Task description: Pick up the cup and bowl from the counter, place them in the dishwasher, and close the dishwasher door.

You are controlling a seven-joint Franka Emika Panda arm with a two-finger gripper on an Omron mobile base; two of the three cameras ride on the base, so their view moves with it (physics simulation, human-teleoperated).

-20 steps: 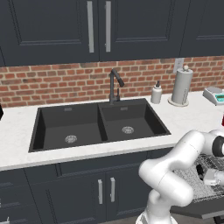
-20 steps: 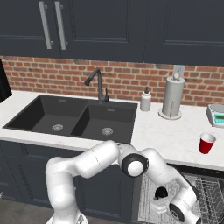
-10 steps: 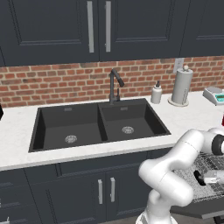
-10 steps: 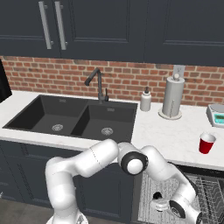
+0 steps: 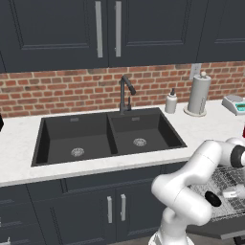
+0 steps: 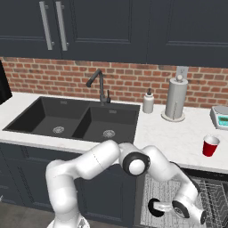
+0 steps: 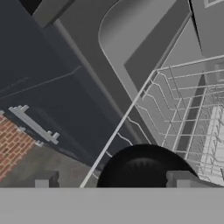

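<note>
The red cup (image 6: 210,145) stands upright on the white counter (image 6: 178,133), right of the sink; its edge (image 5: 243,130) shows at the frame border. My arm reaches down from the counter front into the dishwasher's pulled-out grey wire rack (image 6: 164,192) (image 5: 225,179). In the hand view my gripper (image 7: 114,179) is open, its fingertips (image 7: 46,178) wide apart. A black round bowl (image 7: 144,168) lies between them, low over the rack wires (image 7: 183,100). Whether the tips touch it I cannot tell. The dishwasher door (image 5: 217,230) hangs open beneath the rack.
The black double-basin sink (image 6: 75,120) with its faucet (image 6: 101,87) lies left of the arm. A soap bottle (image 6: 148,101), paper towel roll (image 6: 175,99) and scale (image 6: 220,116) stand along the brick wall. Navy cupboards (image 5: 115,210) flank the dishwasher.
My hand has risen a little and shifted slightly left over the rack. The red cup has stayed where it was.
</note>
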